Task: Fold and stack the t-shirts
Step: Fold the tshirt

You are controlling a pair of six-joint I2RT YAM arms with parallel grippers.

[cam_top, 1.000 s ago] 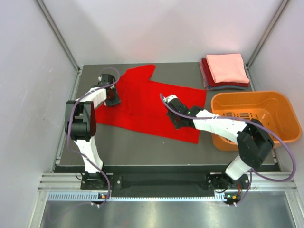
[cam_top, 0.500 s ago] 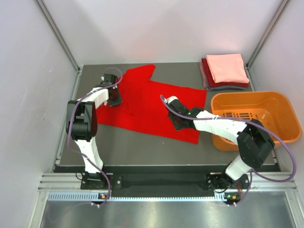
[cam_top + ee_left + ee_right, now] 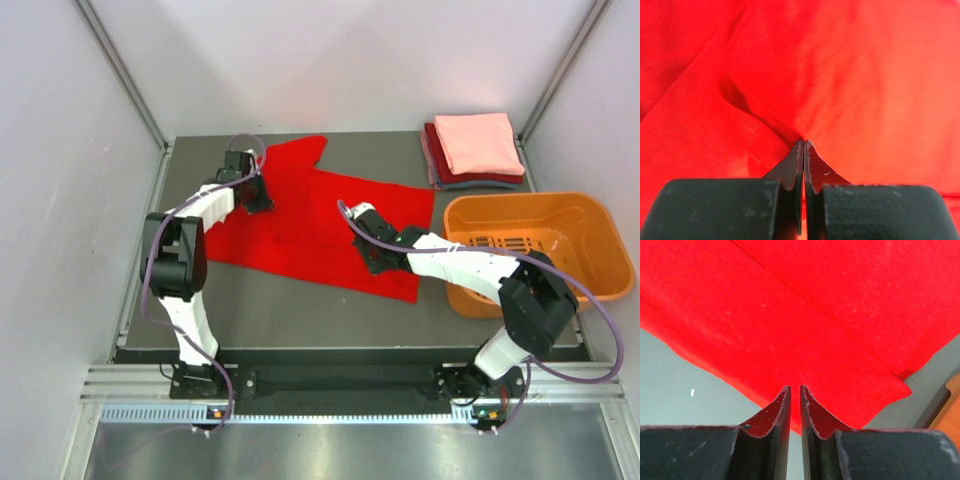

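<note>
While the red t-shirt lay spread and rumpled across the table, the step in hand looked like the first fold, with the left arm down on the cloth and the right hovering over it. At the left, the left gripper sat on the shirt's far left part, near a sleeve. Its jaws were pressed together on a raised ridge of red cloth that ran off from the tips as a crease. A good fold from there would have meant lifting that pinch only enough to free the layer, then carrying it toward the middle in a low arc so the rest did not drag. Further along, the right gripper hung low over the shirt's near hem, jaws drawn to a thin slit; whether any cloth was caught there could not be told. It seemed best used as an anchor or a matching pinch, moved in step with the left. Farther right, the folded stack, salmon-pink on top, waited at the far corner, the orange basket just nearer than it
</note>
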